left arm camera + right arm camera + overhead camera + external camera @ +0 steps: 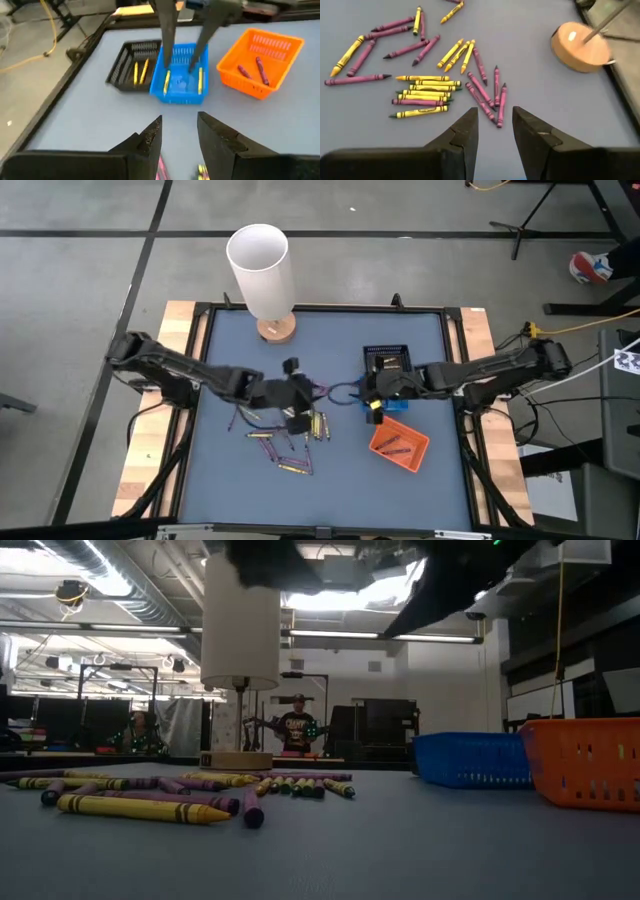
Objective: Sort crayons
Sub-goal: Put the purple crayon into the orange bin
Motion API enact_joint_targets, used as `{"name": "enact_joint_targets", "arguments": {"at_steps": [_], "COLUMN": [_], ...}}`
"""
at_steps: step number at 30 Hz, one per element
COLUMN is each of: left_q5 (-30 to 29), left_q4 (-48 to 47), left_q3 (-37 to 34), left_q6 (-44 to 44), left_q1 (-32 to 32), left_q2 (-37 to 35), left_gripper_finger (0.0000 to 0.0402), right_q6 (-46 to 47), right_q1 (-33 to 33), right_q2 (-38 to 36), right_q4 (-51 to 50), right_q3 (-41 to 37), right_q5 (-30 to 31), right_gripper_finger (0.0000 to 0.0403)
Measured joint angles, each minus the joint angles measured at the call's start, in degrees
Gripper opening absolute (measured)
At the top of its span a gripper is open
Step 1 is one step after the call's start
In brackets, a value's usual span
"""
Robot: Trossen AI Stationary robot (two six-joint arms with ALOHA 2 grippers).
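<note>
The crayons (422, 92) lie loose in a heap on the table (330, 480), yellow and purple mixed. A few already sit in the trays: yellow in the black tray (131, 70) and blue tray (181, 80), purple in the orange tray (260, 62), so colors stay apart. The left gripper (179, 137) hangs over the heap, the right gripper (495, 127) over the blue tray. Both have jaws partly open, holding nothing, ready to pick.

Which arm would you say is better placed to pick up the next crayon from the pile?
Left, probably: the left gripper hangs open right above the loose crayons, while the right gripper is over by the blue tray.
</note>
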Motion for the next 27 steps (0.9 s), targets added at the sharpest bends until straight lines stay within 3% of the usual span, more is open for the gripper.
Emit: {"name": "enact_joint_targets", "arguments": {"at_steps": [5,10,16,27], "left_q5": [-1.1,-1.3,-1.5,-1.5], "left_q4": [17.8,30.8,37.3,38.4], "left_q3": [-13.1,-21.6,-26.0,-26.0], "left_q6": [-1.3,-1.9,-2.9,-2.8], "left_q1": [-3.2,-3.9,-3.5,-3.4], "left_q2": [-3.4,-3.3,-3.1,-3.1], "left_gripper_finger": [0.0108,0.0108,0.0108,0.0108], "right_q6": [-1.7,-4.3,-6.2,-6.2], "right_q1": [-5.7,-9.3,-11.8,-13.5], "right_q2": [4.7,10.6,18.1,27.1], "right_q4": [5.2,11.6,17.2,20.5], "right_q3": [0.0,0.0,0.0,0.0], "right_q5": [-6.9,-9.3,-10.0,-10.0], "right_gripper_finger": [0.0120,0.0120,0.0120,0.0120]}}
